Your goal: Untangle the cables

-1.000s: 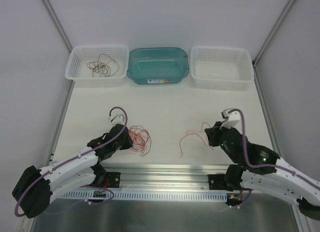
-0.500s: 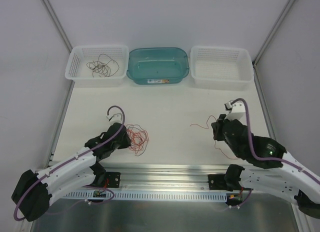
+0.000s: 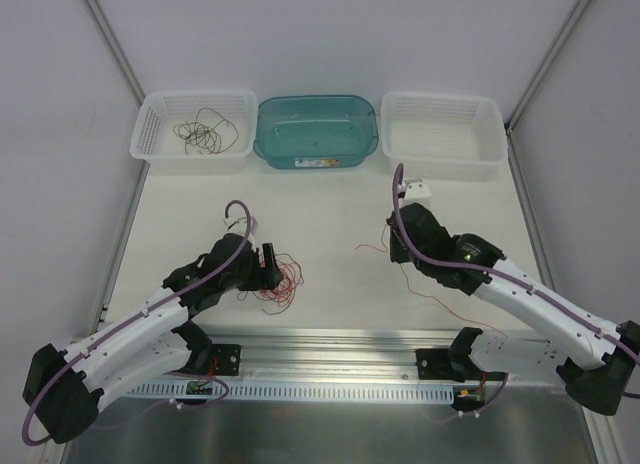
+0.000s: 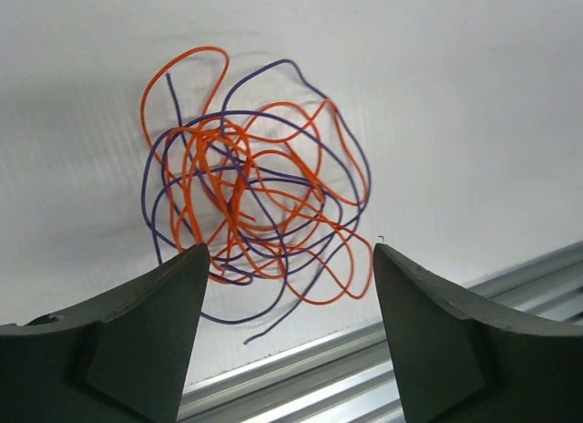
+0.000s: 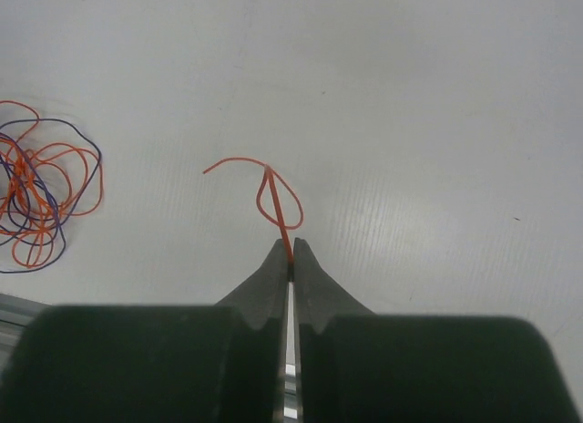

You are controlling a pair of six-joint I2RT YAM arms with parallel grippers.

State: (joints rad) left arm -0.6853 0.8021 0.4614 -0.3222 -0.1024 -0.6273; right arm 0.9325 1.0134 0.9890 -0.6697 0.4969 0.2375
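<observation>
Tangle (image 3: pixel 278 277) beside front rail (image 3: pixel 330 339); right gripper (image 5: pixel 291 250) pinches 1 strand (image 5: pixel 277 201) mid-table.

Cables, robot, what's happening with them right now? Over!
Left jaws open above the orange-and-purple tangle. Right jaws shut on one loose orange strand, apart from the tangle. Nothing in the way.

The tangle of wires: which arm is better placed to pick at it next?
Probably the left: the left gripper hangs open right over the tangle. The right gripper is shut on a separate orange wire, away from it.
</observation>
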